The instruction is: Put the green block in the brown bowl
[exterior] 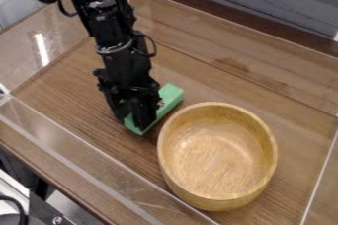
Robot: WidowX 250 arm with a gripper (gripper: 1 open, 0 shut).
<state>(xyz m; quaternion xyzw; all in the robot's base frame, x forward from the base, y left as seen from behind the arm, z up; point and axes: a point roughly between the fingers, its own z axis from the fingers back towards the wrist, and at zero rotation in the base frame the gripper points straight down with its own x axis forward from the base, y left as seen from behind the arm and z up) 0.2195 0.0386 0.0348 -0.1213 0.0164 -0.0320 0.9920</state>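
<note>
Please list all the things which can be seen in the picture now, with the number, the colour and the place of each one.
Bowl: one, light brown, on the table at the right of the block
Block: one, green, on the table, partly hidden by the end effector
Table: one, brown wood, under the bowl and the block
Wall surface: one, grey, along the top right
Cables: count not clear, black, bottom left corner
Robot arm: one, black, coming from the top left
End effector: one, black, at the block; whether it grips is not clear
</note>
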